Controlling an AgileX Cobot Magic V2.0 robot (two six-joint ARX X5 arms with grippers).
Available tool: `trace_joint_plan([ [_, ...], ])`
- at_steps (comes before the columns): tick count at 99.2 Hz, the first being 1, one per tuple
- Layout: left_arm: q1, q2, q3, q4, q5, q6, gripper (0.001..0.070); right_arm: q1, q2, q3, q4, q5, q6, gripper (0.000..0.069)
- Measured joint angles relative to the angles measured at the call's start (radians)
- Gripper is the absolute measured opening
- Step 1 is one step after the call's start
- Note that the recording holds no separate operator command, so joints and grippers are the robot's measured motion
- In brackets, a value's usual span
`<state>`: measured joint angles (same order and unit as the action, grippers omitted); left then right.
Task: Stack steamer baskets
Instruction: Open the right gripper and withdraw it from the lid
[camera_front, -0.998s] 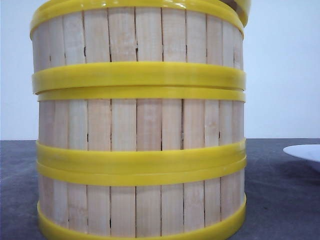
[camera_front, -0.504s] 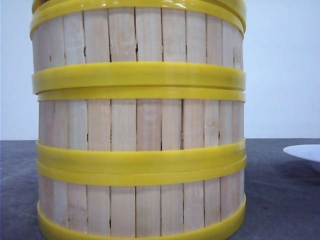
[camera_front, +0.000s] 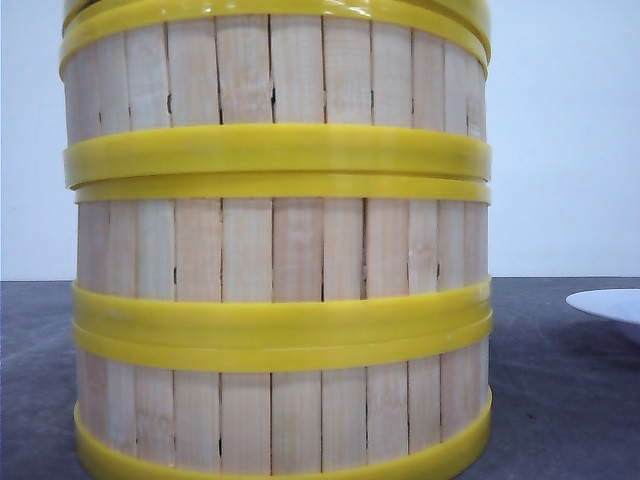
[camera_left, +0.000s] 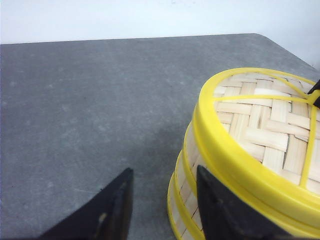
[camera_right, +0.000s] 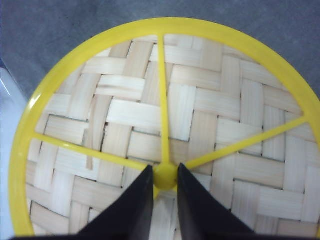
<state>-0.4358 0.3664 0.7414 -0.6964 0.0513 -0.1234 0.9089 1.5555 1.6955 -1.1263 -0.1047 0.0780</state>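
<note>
At stack top, the lid (camera_right: 165, 115) is pinched by the right gripper (camera_right: 165, 186) at its central knob (camera_right: 165, 175) — light, rigid, slick plastic. Steamer baskets (camera_front: 275, 260) stand stacked; the left gripper (camera_left: 162, 200) is parted, empty, at nine o'clock.

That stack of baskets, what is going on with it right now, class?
Three steamer baskets stand stacked in one column on the dark table. A woven lid with a yellow rim sits on top. The right gripper is at the lid's middle, its fingers either side of the yellow centre knob. The left gripper is open beside the stack, holding nothing. A white plate lies off to the right.
</note>
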Motion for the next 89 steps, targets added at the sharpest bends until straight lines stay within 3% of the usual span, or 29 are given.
trace_joint_plan([
  [13, 0.0, 0.0, 0.0, 0.0, 0.0, 0.0, 0.0228, 0.0, 0.0, 0.0, 0.0, -0.009, -0.001, 0.0087],
  [27, 0.0, 0.0, 0.0, 0.0, 0.0, 0.0, 0.0228, 0.001, 0.002, 0.0, 0.0, -0.026, -0.002, 0.0287],
  [35, 0.0, 0.0, 0.0, 0.0, 0.0, 0.0, 0.0228, 0.001, 0.002, 0.0, 0.008, -0.026, -0.002, 0.0339],
  [61, 0.0, 0.0, 0.0, 0.0, 0.0, 0.0, 0.0228, 0.001, -0.002, 0.102, 0.01, 0.006, -0.006, 0.0361],
  [89, 0.0, 0.0, 0.0, 0.0, 0.0, 0.0, 0.0228, 0.001, -0.146, 0.216, 0.022, 0.274, -0.025, 0.0361],
])
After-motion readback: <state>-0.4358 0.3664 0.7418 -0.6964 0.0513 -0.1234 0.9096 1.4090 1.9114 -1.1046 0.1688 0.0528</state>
